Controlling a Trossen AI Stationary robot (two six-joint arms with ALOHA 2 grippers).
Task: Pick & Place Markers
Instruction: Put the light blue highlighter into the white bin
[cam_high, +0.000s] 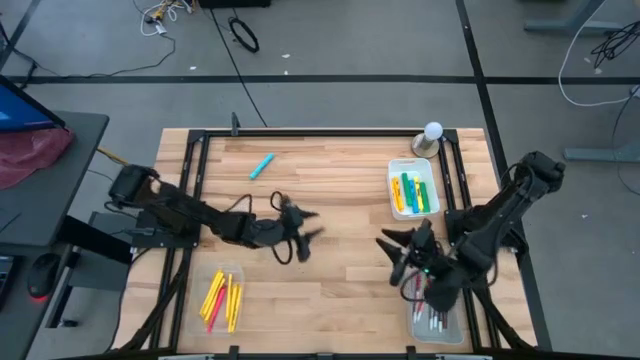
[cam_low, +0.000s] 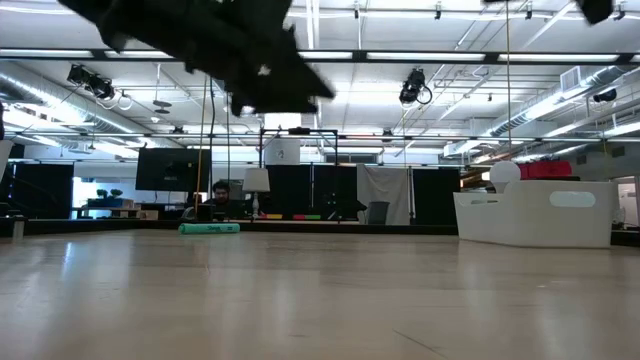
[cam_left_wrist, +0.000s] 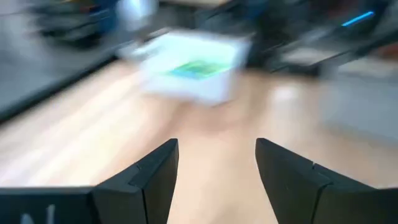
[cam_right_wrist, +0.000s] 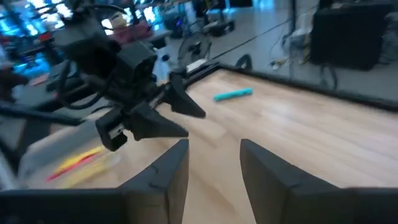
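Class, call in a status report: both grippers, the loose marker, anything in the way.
Left gripper open, mid-table, empty. Right gripper open, empty, beside the near right tray. Light blue marker loose at the far side. Nothing blocking it.

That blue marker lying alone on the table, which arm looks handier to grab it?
Probably the left. Its open gripper hangs nearer the blue marker, on the same side of the table. The right gripper is farther off, beside its own tray.

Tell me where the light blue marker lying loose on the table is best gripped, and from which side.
Probably mid-barrel, from straight above, end effector fingers closing across its width. The light blue marker lies flat and alone on bare wood, slanted diagonally, so the wrist should turn to match. The open left end effector is the nearer one.
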